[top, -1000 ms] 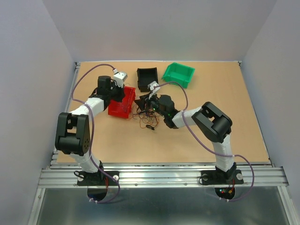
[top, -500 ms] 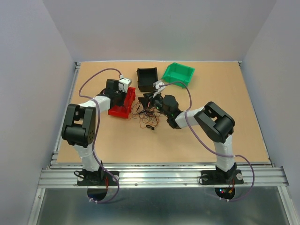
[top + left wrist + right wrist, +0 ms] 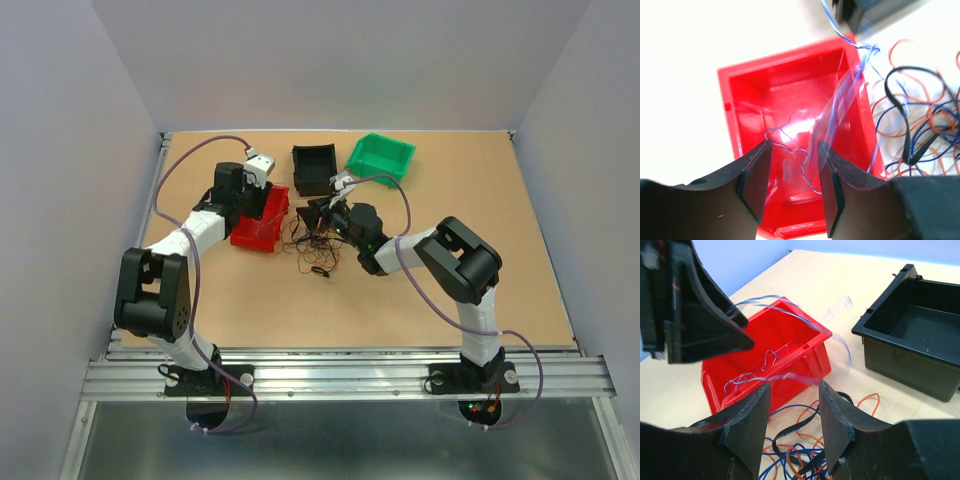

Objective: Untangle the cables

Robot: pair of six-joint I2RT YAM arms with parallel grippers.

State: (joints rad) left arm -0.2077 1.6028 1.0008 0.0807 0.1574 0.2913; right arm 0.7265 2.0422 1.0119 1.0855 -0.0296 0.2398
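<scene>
The cables (image 3: 314, 245) lie as a tangle of thin orange, blue and black wires on the table, between the red bin (image 3: 256, 228) and my right arm. My left gripper (image 3: 793, 186) hangs open above the red bin (image 3: 740, 115). A thin blue wire (image 3: 790, 146) lies loose inside the bin, and a blurred streak of it trails up over the rim toward the tangle (image 3: 920, 125). My right gripper (image 3: 795, 425) is open just over the tangle (image 3: 805, 452), with nothing between its fingers. In the right wrist view the blue wire (image 3: 747, 377) sags into the red bin (image 3: 805, 347).
A black bin (image 3: 313, 168) and a green bin (image 3: 381, 157) stand at the back of the table, the black bin (image 3: 912, 330) close to my right gripper. The left gripper's body (image 3: 685, 305) hangs just above the red bin's far side.
My left gripper has gone from shut to open over the red bin, and the blue wire has dropped from it. The right gripper has edged toward the back of the table.
</scene>
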